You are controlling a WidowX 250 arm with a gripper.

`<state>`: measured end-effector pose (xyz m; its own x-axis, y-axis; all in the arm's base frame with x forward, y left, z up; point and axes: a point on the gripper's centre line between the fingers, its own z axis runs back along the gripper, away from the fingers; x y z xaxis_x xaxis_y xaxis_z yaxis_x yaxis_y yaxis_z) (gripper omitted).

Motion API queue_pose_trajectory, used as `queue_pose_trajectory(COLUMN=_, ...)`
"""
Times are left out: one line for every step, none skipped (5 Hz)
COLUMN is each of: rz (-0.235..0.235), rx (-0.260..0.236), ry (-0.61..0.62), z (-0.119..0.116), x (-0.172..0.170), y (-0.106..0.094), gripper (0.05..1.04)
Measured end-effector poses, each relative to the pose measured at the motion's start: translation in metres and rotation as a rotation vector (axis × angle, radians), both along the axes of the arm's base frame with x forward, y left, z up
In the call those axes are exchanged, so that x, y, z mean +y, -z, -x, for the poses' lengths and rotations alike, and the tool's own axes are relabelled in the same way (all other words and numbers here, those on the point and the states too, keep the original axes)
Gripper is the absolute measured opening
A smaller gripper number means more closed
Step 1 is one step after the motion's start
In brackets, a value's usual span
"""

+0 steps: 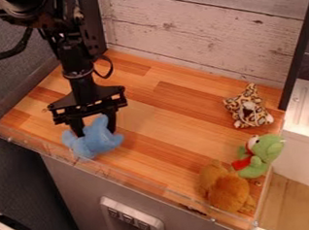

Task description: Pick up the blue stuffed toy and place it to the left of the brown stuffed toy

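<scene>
The black gripper (95, 128) hangs down at the left of the wooden work surface (173, 118), right at a blue plush toy (95, 139). The toy is in front of the gripper's lower end and hides part of it, near the front left edge. Whether the toy rests on the wood or is held off it, I cannot tell.
At the right are a leopard-spotted plush (248, 108), a green plush (266, 152) with red at its front, and a fuzzy orange-brown plush (227, 190) near the front right corner. A clear low rim (138, 181) runs along the front; a whitewashed plank wall (202, 34) stands behind.
</scene>
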<state>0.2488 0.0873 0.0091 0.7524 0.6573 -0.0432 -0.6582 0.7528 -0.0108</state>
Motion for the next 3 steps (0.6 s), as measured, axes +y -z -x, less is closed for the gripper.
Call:
queue_pose_trajectory(rz=0.009, rx=0.003, ry=0.126, z=0.0046, x=-0.0024, y=0.0030, gripper=0.949)
queue_pose_trajectory(rz=0.005, rx=-0.003, ry=0.272, z=0.0038, x=-0.0036, y=0.0033, gripper=0.671)
queue_pose_trajectory(rz=0.008, rx=-0.003, ry=0.352, z=0.0044, x=-0.0040, y=0.0035, gripper=0.391)
